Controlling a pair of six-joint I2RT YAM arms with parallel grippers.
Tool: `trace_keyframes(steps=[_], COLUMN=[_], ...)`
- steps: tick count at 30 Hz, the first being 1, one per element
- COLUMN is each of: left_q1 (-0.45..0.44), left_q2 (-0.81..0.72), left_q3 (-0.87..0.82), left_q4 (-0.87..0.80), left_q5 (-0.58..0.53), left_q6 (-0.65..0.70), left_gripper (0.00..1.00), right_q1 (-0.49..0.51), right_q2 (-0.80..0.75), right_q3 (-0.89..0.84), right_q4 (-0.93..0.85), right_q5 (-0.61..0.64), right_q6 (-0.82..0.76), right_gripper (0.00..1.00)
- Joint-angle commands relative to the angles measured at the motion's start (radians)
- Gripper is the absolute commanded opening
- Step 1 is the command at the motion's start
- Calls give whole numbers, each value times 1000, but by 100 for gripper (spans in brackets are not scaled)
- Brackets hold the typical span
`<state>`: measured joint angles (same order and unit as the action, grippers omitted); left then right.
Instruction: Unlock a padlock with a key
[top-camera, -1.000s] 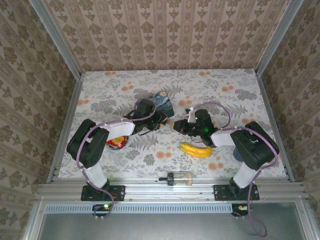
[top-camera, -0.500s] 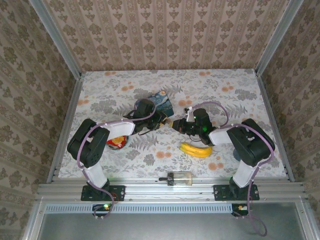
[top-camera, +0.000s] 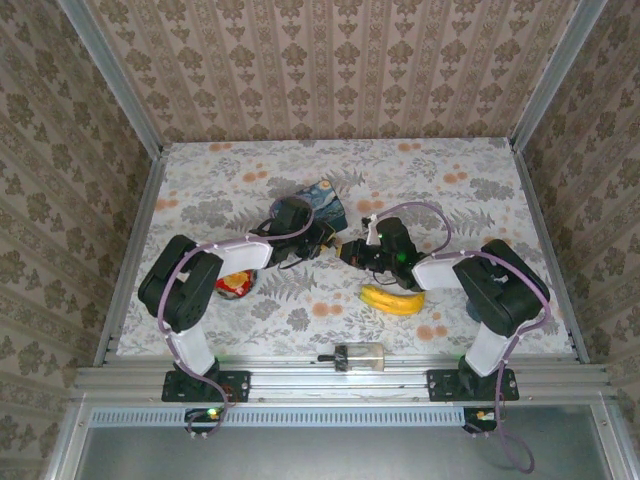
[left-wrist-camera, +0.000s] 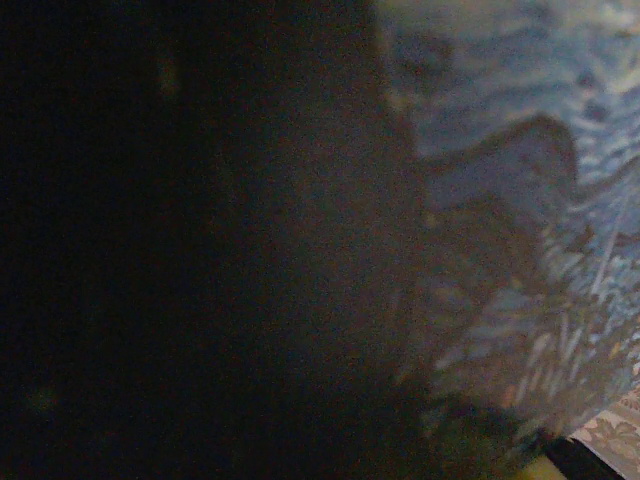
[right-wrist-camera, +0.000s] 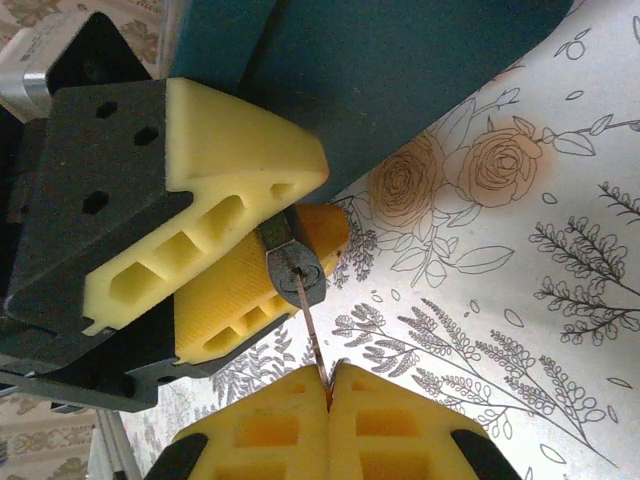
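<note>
In the right wrist view, the tiny dark padlock is pinched between the yellow fingers of my left gripper, keyhole facing the camera. A thin key runs from that keyhole down into my right gripper, which is shut on its other end. The key's tip sits in the keyhole. From above, the left gripper and right gripper meet nose to nose at mid-table, and the padlock is too small to make out. The left wrist view is mostly dark.
The blue painted tin box lies just behind the left gripper and shows as blue tin box up close. A banana lies in front of the right arm. A clear cylinder with black cap rests on the front rail. A red can sits under the left arm.
My right gripper has crept left toward the left gripper, closing the gap between them. The left arm has barely moved.
</note>
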<state>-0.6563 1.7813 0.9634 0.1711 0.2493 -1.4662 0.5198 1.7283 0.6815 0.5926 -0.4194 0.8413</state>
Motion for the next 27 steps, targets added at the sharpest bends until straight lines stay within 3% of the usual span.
trace_keyframes(steps=[1, 8, 20, 27], left_q1=[-35, -44, -52, -55], left_q2=[32, 20, 22, 15], left_q3=[11, -16, -69, -97], left_q4=[-35, -21, 44, 72], left_q5=[125, 133, 158, 161], left_q6=[-78, -55, -46, -60], left_gripper=[0, 0, 0, 0], right_q1=[2, -65, -124, -165], right_q2=[-2, 83, 166, 184], right_q3=[28, 32, 122, 192], right_q4=[26, 230, 256, 128], right_q5=[23, -127, -330, -419], right_q6=[5, 119, 186, 87], right_gripper=[0, 0, 0, 0])
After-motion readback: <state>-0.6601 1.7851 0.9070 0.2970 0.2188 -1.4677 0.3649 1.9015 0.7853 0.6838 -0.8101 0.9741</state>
